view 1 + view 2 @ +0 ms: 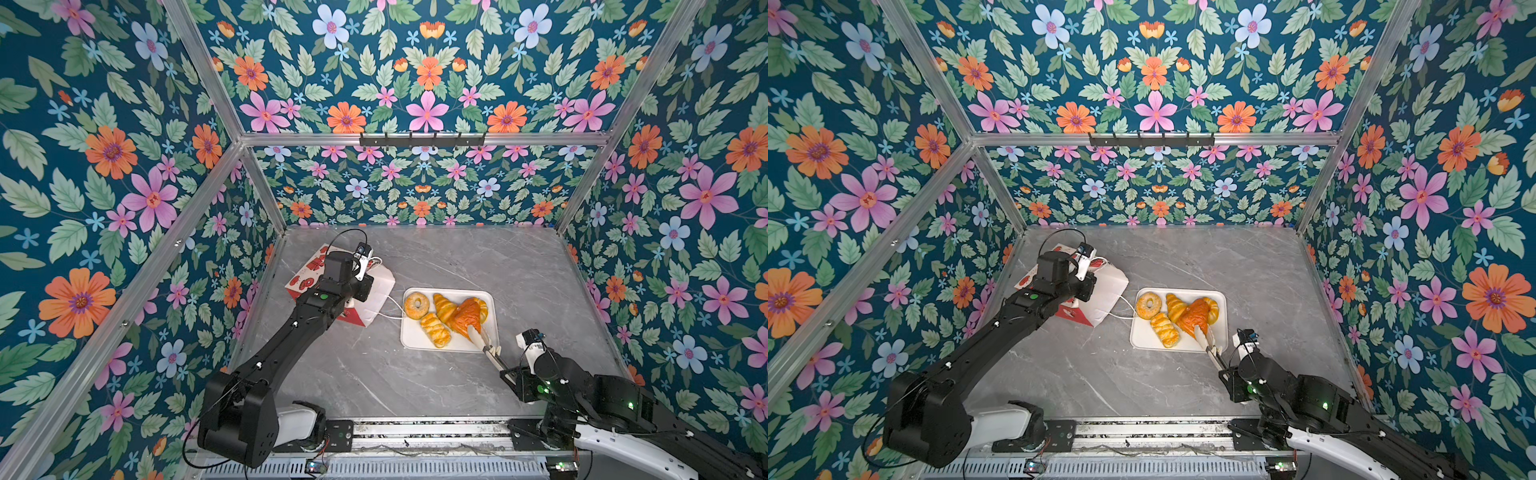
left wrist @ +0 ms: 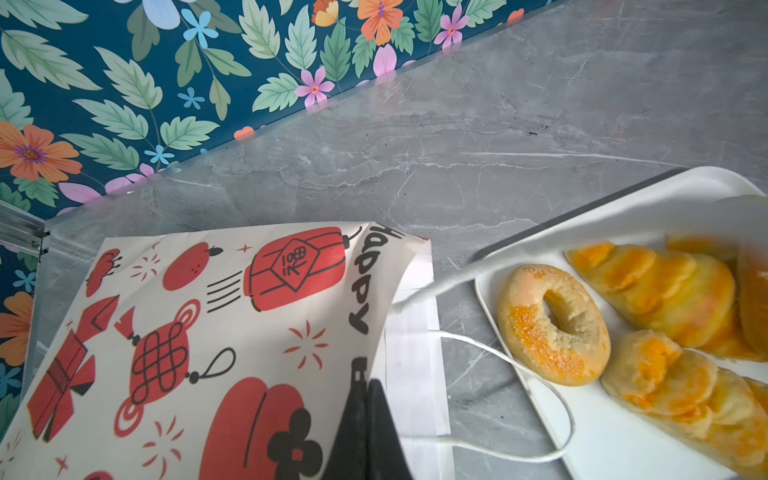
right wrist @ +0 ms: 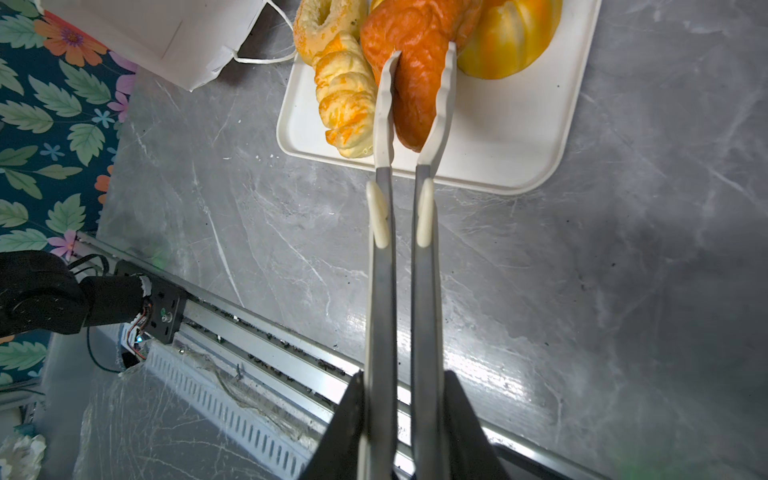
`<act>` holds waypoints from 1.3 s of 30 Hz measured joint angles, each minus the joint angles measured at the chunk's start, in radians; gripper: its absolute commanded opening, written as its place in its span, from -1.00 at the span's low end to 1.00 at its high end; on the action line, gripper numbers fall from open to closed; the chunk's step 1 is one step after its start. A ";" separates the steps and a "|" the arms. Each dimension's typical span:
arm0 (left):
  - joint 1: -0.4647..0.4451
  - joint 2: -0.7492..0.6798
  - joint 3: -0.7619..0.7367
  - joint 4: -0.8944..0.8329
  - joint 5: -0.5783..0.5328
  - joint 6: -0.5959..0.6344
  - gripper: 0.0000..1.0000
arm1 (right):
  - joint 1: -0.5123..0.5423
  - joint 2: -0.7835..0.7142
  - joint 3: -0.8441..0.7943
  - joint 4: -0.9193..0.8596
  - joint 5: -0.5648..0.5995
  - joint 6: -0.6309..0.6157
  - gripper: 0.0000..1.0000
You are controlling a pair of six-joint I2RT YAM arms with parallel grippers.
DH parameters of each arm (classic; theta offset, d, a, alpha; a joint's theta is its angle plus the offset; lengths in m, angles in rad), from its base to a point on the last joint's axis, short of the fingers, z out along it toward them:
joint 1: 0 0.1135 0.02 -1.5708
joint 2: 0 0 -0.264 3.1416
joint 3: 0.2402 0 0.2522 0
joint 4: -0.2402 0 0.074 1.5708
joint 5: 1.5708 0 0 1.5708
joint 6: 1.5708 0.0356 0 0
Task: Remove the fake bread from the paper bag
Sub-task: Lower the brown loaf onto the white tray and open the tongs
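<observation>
1. Left fingers [image 2: 380,428]: closed tight, pinching the rim of the paper bag [image 2: 208,332] at its mouth, with paper between the two black tips.
2. The paper bag lies on its side at the left of the desk [image 1: 457,257], near the left wall. Its mouth faces the tray [image 1: 415,341]. The printed side, red lanterns and knots on white, faces up, and the white inside shows at the mouth in both top views.
3. A cord handle [image 2: 498,357] trails out of the bag and across the tray's left rim, beside the doughnut [image 1: 416,305].
4. Can't tell from any view whether anything is inside the bag.
5. Right fingers [image 3: 463,424]: nearly closed, squeezing the two arms of the tongs [image 3: 384,291]. The tongs point away from the arm toward the tray.
6. The white scalloped tong tips sit on either side of the near tip of the triangular pastry [image 3: 415,83], touching it. Can't tell if that tip is off the tray.
7. Fake bread [image 1: 449,316]: five pieces, all on the tray at mid-desk, outside the bag.
8. The doughnut is at the bag-side end and the croissant [image 1: 444,307] is next to it. The braided roll [image 1: 435,330] lies in front of both.
9. The triangular pastry, darkest orange, lies over the croissant and a yellow roll [image 3: 511,37].
10. The right part of the tray is bare white.
</observation>
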 measured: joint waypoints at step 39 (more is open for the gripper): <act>0.000 -0.004 -0.008 0.000 0.017 0.000 -1.00 | 0.001 0.002 -0.064 -0.060 0.027 0.179 -0.30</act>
